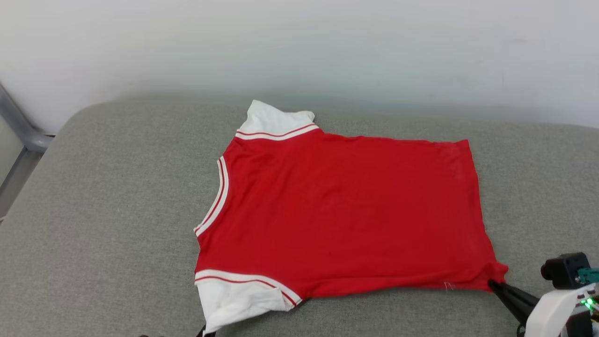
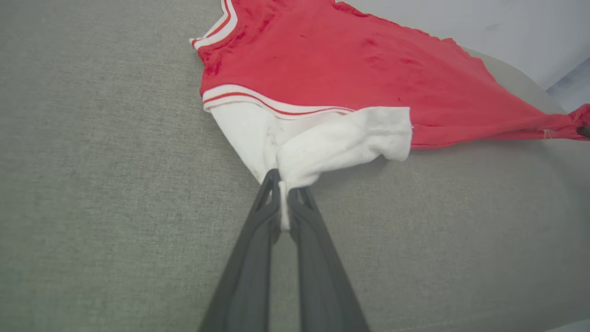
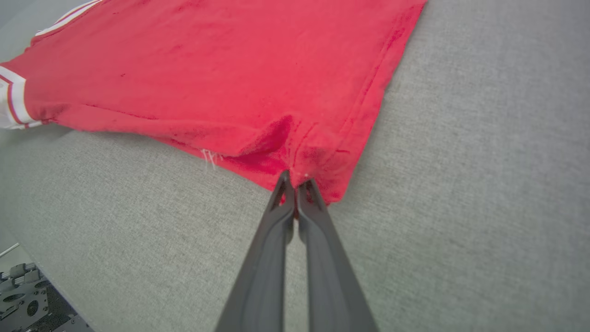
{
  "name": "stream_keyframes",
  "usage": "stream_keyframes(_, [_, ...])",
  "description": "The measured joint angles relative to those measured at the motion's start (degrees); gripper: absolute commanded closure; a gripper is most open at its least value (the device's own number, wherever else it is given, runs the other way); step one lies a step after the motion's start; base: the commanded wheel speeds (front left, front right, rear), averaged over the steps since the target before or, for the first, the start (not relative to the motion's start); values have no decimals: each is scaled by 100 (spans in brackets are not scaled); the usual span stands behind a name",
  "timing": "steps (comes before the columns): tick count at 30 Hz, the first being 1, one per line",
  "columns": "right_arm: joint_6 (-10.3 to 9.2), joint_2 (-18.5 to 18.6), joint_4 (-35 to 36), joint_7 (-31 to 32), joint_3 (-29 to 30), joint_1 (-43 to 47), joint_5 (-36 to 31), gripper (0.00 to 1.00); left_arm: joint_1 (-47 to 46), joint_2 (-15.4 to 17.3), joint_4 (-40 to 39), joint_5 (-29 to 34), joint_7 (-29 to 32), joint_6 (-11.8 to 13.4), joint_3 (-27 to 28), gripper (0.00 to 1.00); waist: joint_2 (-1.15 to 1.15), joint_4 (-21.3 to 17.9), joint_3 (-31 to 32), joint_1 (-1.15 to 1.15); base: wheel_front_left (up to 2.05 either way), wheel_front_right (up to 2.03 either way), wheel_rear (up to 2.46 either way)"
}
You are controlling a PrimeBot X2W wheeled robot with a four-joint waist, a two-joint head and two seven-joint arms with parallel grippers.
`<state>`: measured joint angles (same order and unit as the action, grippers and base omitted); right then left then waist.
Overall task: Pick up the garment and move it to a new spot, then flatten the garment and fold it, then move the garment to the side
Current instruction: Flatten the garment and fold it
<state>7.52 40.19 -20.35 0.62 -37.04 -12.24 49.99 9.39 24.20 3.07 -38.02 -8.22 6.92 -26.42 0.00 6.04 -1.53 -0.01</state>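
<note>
At five o'clock in the head view, the right gripper point(image 1: 492, 283) showed long, dark, tapering fingers point(image 3: 262, 276) with slotted tips, a white shell point(image 1: 554, 306), a black camera block point(image 1: 564, 270), a teal fitting point(image 1: 588, 275) and a green light point(image 1: 585, 303). The left gripper point(image 2: 282, 186) had matching fingers.

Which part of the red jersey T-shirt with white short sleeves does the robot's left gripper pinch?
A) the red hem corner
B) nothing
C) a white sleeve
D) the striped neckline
C: the left gripper is shut on the white sleeve of the red jersey T-shirt.
</note>
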Motion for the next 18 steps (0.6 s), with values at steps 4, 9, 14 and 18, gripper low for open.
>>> stream_keyframes(4, [0, 9, 138, 102, 238, 559, 40, 100, 411, -41, -21, -160, 41, 59, -52, 100, 0, -21, 203, 0, 0, 0, 0])
stream_keyframes(9, [0, 41, 379, 198, 602, 1258, 29, 100, 666, 16, -118, -226, 136, 56, -125, 100, 0, -10, 309, 1, 0, 0, 0])
stream_keyframes(14, [0, 48, 657, 314, 1057, 1962, -75, 100, 821, 88, -204, -297, 264, 59, -169, 100, 0, 31, 353, 1, 0, 0, 0])
stream_keyframes(18, [0, -52, 922, 506, 1495, 2377, -256, 100, 921, 125, -280, -310, 345, 56, -241, 100, 0, 14, 330, 1, 0, 0, 0])
